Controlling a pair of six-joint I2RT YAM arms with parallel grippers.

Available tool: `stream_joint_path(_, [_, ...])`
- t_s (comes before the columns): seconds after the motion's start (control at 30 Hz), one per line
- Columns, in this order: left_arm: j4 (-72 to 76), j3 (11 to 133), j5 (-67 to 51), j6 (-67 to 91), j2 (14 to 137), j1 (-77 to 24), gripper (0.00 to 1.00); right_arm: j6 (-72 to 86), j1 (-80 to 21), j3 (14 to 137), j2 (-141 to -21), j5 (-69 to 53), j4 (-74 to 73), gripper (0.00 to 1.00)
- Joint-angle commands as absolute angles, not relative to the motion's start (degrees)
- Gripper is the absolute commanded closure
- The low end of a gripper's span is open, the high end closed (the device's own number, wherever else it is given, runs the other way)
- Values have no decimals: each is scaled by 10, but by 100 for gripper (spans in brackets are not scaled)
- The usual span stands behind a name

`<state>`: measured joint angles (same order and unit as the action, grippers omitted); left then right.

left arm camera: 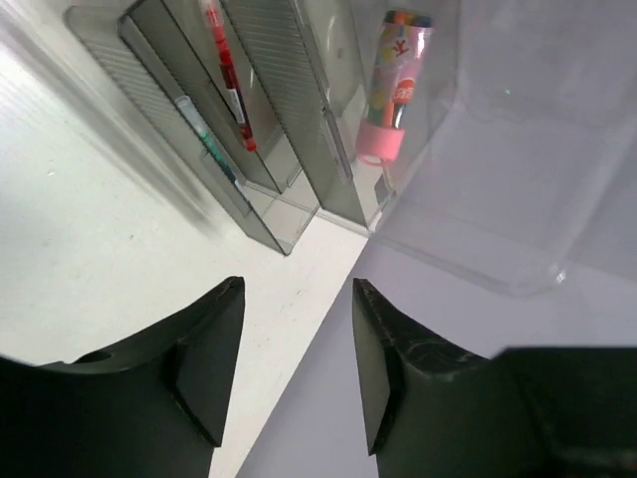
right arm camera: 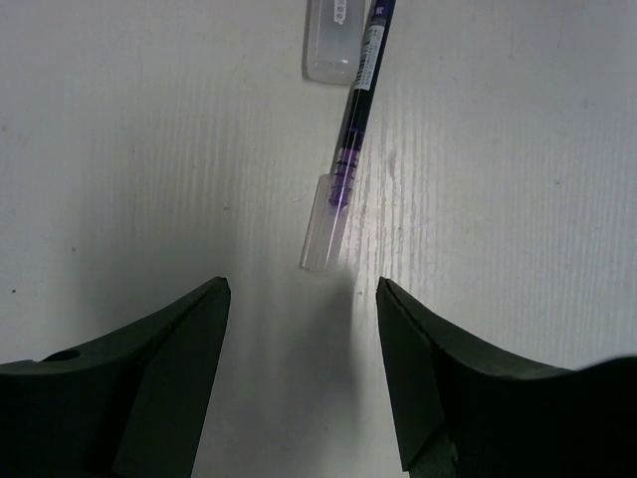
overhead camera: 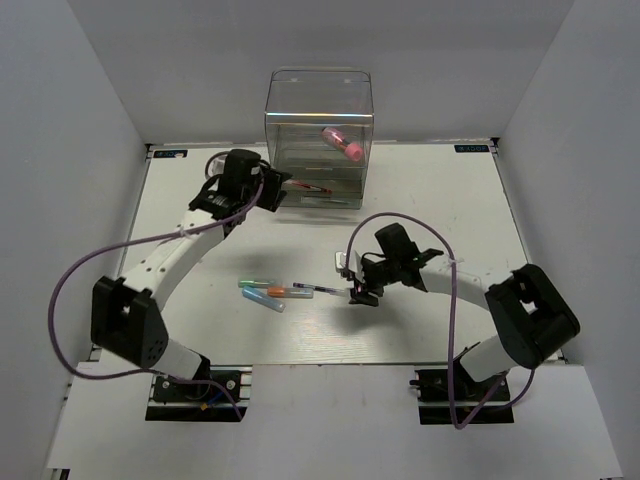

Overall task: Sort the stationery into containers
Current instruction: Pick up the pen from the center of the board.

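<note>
The clear plastic organiser (overhead camera: 300, 110) stands at the back of the table. The pink tube (overhead camera: 342, 143) is in its upper part, and a red pen (overhead camera: 310, 187) lies in a drawer. My left gripper (overhead camera: 272, 192) is open and empty beside the organiser's left front. In the left wrist view (left arm camera: 297, 289) I see the pink tube (left arm camera: 395, 90), the red pen (left arm camera: 227, 75) and a green pen (left arm camera: 204, 134) in the drawers. My right gripper (overhead camera: 358, 292) is open just right of a purple pen (overhead camera: 318, 289). In the right wrist view (right arm camera: 304, 284) the pen (right arm camera: 353, 129) lies just ahead.
Green (overhead camera: 255, 284), orange (overhead camera: 272, 291) and blue (overhead camera: 268, 301) markers lie together on the table left of the purple pen. A clear marker end (right arm camera: 333, 40) shows beyond the pen. White walls close in the table on three sides.
</note>
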<state>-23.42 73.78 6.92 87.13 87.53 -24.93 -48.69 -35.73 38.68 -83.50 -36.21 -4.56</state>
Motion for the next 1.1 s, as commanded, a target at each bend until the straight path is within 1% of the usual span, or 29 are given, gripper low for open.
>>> stream_joint_path(0.0, [-250, 690, 98, 800, 807, -246, 42, -505, -368, 434, -870, -371, -73, 33])
stream_joint_path(0.03, [-257, 666, 98, 789, 778, -246, 42, -511, -374, 445, -882, -367, -80, 33])
stream_joint_path(0.1, [-288, 641, 112, 769, 747, -246, 33, -521, -381, 459, -896, -354, -92, 33])
stream_joint_path(0.13, [-299, 611, 118, 762, 731, -246, 26, -524, -385, 468, -910, -351, -92, 33])
stream_joint_path(0.17, [-308, 593, 118, 762, 713, -239, 23, -527, -389, 473, -915, -349, -104, 33])
stream_joint_path(0.2, [-314, 574, 126, 762, 675, -239, 22, -529, -390, 486, -919, -343, -109, 33])
stream_joint_path(0.27, [-323, 520, 141, 762, 637, -239, 2, -533, -401, 493, -938, -339, -118, 36])
stream_joint_path(0.3, [-323, 504, 141, 762, 597, -239, 0, -533, -403, 499, -940, -332, -120, 36])
stream_joint_path(0.37, [-323, 461, 148, 762, 560, -239, 0, -527, -412, 504, -955, -319, -115, 39])
stream_joint_path(0.4, [-323, 438, 156, 762, 544, -239, 0, -521, -417, 512, -964, -311, -116, 43])
stream_joint_path(0.43, [-323, 428, 169, 762, 514, -239, 0, -518, -419, 517, -973, -306, -118, 46])
stream_joint_path(0.5, [-318, 403, 179, 771, 490, -239, 0, -513, -421, 533, -985, -296, -125, 52])
stream_joint_path(0.57, [-318, 388, 185, 777, 467, -239, 0, -512, -423, 538, -994, -288, -126, 57])
stream_joint_path(0.67, [-304, 364, 178, 782, 461, -239, 0, -508, -426, 544, -1002, -274, -126, 72])
stream_joint_path(0.7, [-299, 359, 173, 787, 466, -239, 0, -505, -426, 546, -1003, -272, -124, 82])
stream_joint_path(0.8, [-292, 352, 157, 793, 482, -239, 0, -498, -425, 549, -1001, -254, -124, 94])
stream_joint_path(0.83, [-292, 352, 156, 793, 496, -239, 0, -498, -422, 548, -998, -244, -119, 100])
stream_joint_path(1.0, [-330, 363, 151, 823, 534, -239, 0, -487, -410, 547, -959, -180, -90, 100])
stream_joint_path(1.07, [-342, 368, 151, 833, 547, -234, 0, -479, -401, 564, -952, -156, -71, 100])
